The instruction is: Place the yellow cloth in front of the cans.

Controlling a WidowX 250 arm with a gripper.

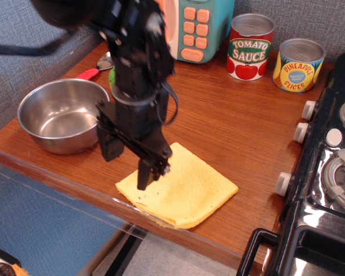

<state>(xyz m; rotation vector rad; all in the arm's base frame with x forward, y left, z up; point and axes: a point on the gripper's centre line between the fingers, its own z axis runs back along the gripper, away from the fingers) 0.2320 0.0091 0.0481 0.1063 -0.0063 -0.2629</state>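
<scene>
The yellow cloth (184, 190) lies flat and folded near the front edge of the wooden counter. My gripper (128, 167) is open, fingers pointing down, right above the cloth's left corner; the right finger (146, 172) is over the cloth, the left finger (109, 146) over bare wood beside it. The red "Tomato Sauce" can (250, 47) and the shorter "Pineapple Slices" can (298, 64) stand at the back right, far from the cloth.
A steel bowl (60, 115) sits at the left. A toy microwave (190, 26) stands at the back, a red-handled spoon (98, 68) beside it. A black toy stove (328, 172) with knobs borders the right side. The counter's front edge runs just below the cloth.
</scene>
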